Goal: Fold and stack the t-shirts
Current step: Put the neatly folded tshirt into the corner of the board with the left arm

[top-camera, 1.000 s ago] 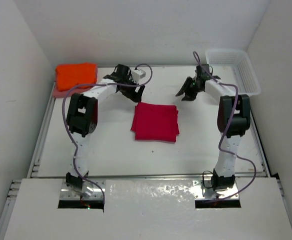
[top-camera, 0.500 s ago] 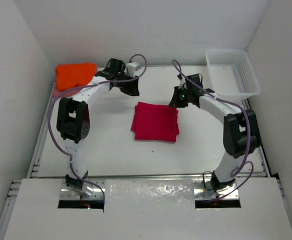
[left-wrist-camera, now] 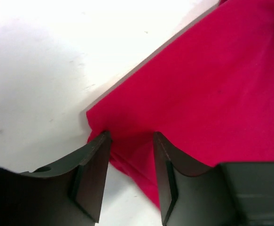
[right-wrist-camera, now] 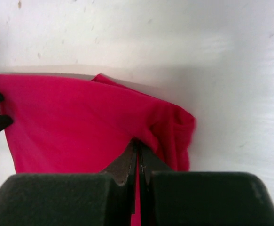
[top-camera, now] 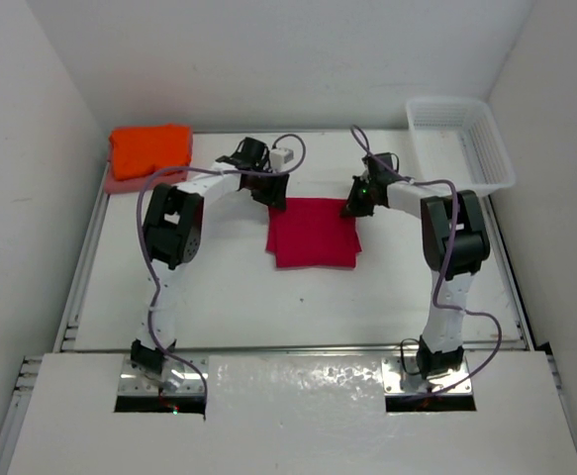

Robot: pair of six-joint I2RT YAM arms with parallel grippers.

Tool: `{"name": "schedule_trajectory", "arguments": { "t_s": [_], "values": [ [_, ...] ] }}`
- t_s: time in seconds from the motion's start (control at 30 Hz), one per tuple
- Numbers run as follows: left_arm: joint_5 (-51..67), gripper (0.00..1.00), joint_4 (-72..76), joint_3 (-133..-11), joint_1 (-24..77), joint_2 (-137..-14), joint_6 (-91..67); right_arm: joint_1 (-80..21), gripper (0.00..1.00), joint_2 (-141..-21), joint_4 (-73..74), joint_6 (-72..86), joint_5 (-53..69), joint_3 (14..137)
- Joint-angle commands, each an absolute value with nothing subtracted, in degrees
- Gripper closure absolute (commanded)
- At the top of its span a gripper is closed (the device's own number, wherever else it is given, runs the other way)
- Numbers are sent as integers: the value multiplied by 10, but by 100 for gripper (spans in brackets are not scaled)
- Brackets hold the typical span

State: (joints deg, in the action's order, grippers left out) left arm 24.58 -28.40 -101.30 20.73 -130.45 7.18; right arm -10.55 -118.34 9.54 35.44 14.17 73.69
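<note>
Two grippers have closed in on the folded crimson t-shirt (top-camera: 313,235) at mid-table: right gripper (top-camera: 353,207) clenched on its far-right corner, left gripper (top-camera: 274,201) straddling the far-left, hold I cannot confirm. Stacking on the orange t-shirt (top-camera: 149,148) likely follows.

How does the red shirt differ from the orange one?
The red t-shirt lies mid-table; the orange t-shirt sits in the far left corner. Red lies directly on the table; orange rests on a pink t-shirt. The right gripper pinches red's corner; nothing touches orange. Both are folded.
</note>
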Motion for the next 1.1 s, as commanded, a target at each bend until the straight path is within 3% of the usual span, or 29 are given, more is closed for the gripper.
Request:
{"name": "schedule_trajectory", "arguments": {
  "t_s": [0.0,0.07,0.1,0.2,0.27,0.33,0.43,0.57,0.73,0.9,1.07],
  "values": [
    [189,59,-282,-1027,188,-1310,63,-92,100,-1192,107,344,91,783],
    [166,50,-280,-1039,180,-1296,56,-91,96,-1194,135,331,108,808],
    [162,38,-288,-1049,178,-1293,54,-92,94,-1195,148,315,109,837],
    [161,24,-300,-1079,171,-1261,60,-93,64,-1173,202,284,103,860],
    [168,17,-298,-1050,166,-1217,65,-93,54,-1125,234,273,75,846],
    [177,2,-309,-1023,165,-1181,71,-94,50,-1081,231,274,72,798],
    [217,0,-309,-951,163,-1139,47,-97,38,-1071,207,288,120,748],
    [238,0,-253,-848,162,-1121,15,-115,33,-1116,188,300,152,744],
    [248,0,-223,-789,162,-1149,-55,-141,33,-1166,222,299,132,768],
    [251,0,-187,-746,163,-1176,-106,-158,35,-1166,194,320,118,715],
    [322,0,-162,-746,177,-1257,-149,-179,37,-1184,160,331,139,692]
  ]
}}
